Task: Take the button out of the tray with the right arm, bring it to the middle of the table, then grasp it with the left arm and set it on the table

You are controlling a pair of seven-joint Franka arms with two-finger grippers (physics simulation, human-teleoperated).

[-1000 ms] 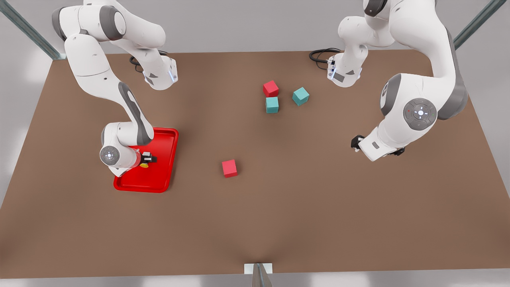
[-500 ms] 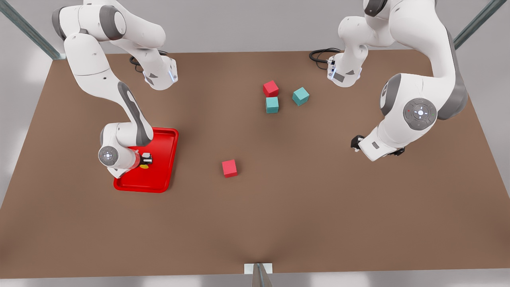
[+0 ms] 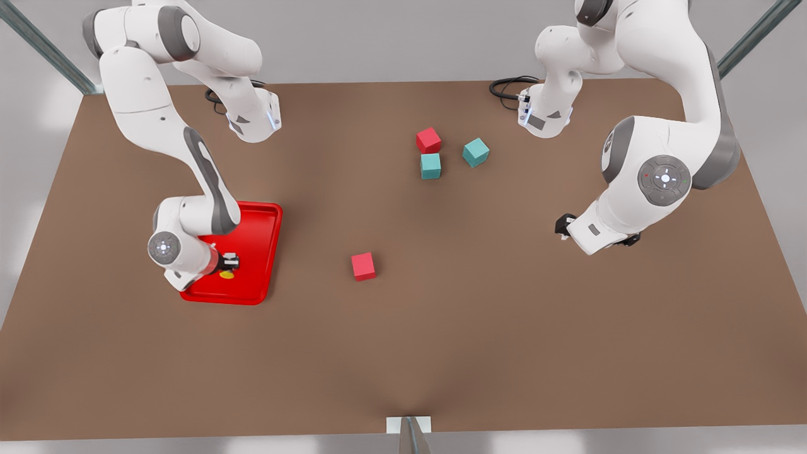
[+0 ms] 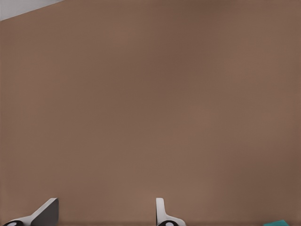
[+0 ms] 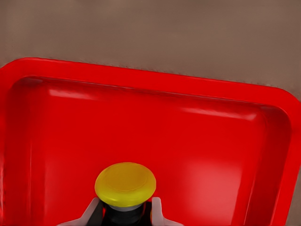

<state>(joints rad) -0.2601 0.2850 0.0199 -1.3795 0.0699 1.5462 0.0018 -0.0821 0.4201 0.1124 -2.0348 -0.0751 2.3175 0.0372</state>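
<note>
Yellow cap: crown of the button (image 5: 125, 183), seated between the two pale fingertips (image 5: 156, 209) of the right tool (image 3: 227, 265); black body gripped just beneath the cap.
Red tray (image 3: 257, 277): low-rimmed, lying on the worktop (image 3: 441, 340) at the front view's left; button (image 3: 227, 273) inside it, toward the end nearer the camera, not yet clear of the rim.
Right tool, state: narrowed onto the button's body, one finger on each side; contact judged firm, though the body's base is hidden in the wrist view.
Key relation: button directly under the right tool, cap axis roughly in line with the tool's approach; lift judged to call for a straight rise before any sideways travel over the tray's rim.
Destination: middle of the worktop, toward the front view's right of the tray, near the lone red cube (image 3: 363, 266); path judged to pass close to that cube.
Left tool (image 4: 101, 214): spread wide over bare worktop, holding nothing; arm waiting at the front view's right (image 3: 599, 236), well apart from the tray.
Nearer arm: right, already on the button; left far from it until the carry is made.
Bystanders: red cube (image 3: 428, 140) and two teal cubes (image 3: 430, 166) (image 3: 475, 152) grouped toward the far side, away from the likely route.
</note>
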